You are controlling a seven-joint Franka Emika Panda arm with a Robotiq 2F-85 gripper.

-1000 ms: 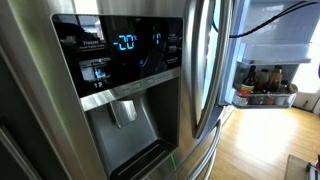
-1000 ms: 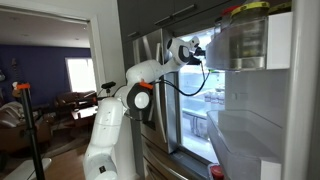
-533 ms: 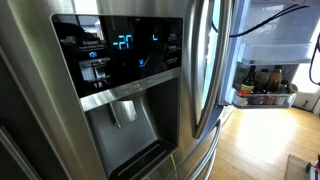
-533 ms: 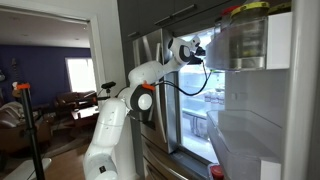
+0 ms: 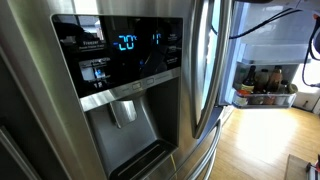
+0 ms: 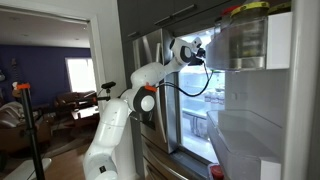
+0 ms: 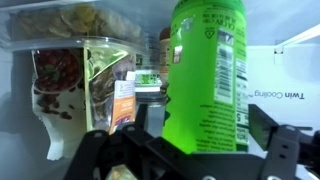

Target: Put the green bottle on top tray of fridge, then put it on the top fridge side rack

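1. The gripper (image 7: pixel 195 148) is open round the lower body of the slim light-green translucent plastic bottle (image 7: pixel 205 65), with a finger on each side. In an exterior view the white robot arm (image 6: pixel 148 72) reaches into the upper part of the big stainless-steel fridge (image 5: pixel 30 100).
2. My guess is this is the first placement, onto the top tray. The gripper hides the bottle's base, so I can't tell if it's touched down.
3. Keep it upright and move slowly. It's tall and narrow, so it'll probably tip easily.
4. Watch the clear plastic food tub (image 7: pixel 75 70) at 9 o'clock of the bottle. I'd aim toward 3 o'clock, where the white back wall (image 7: pixel 290 70) looks bare.
5. Check the base sits flat, then back straight out.
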